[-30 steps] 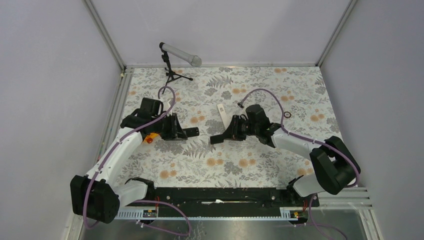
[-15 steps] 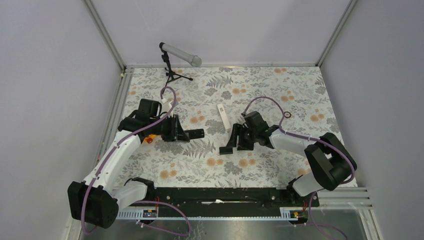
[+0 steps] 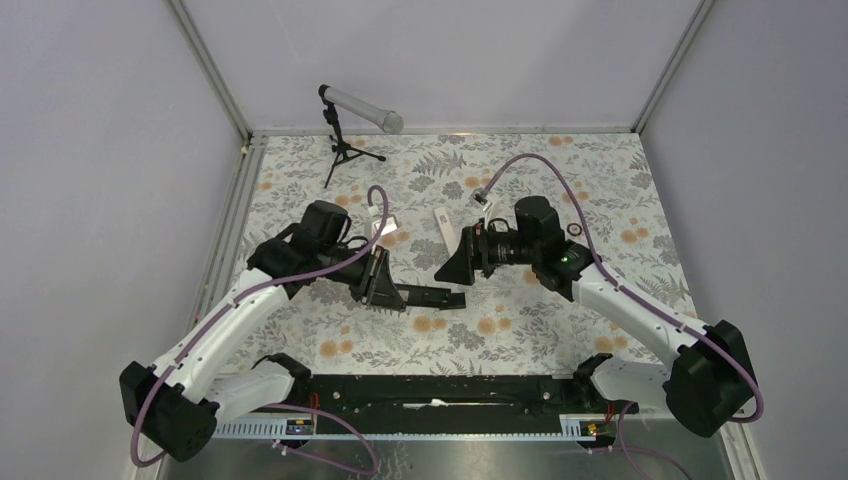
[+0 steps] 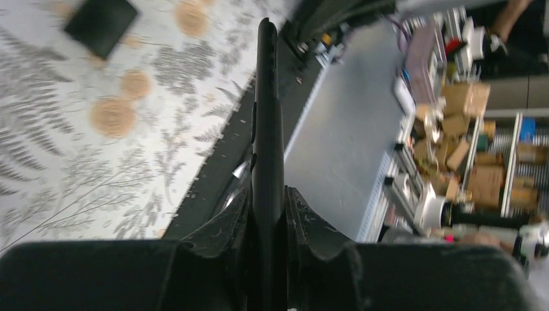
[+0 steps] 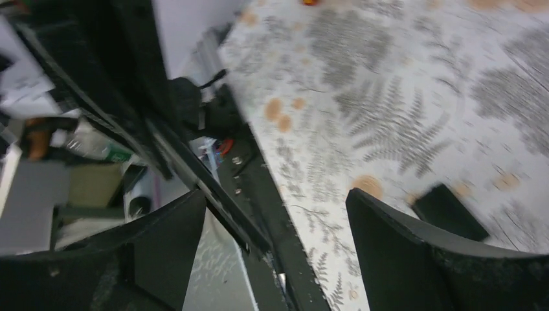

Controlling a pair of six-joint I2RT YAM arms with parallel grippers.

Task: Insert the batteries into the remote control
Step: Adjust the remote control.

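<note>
Black plastic remote (image 3: 430, 296) is jutting rightward from your left hand (image 4: 267, 201), which is pinching one end above the near middle of the table (image 3: 520, 180). It is likely handling stiff, light and slick. Your right hand (image 5: 272, 201) is gaping wide, empty; batteries are not showing.

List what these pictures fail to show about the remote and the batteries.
- Batteries: none made out; too small for the top view, and both wrist views are blurred.
- Remote: edge-on in the left wrist view, a dark sliver from above; its battery bay is unseen.
- Black piece on the table: smeared in the right wrist view; cannot tell what it is.
</note>
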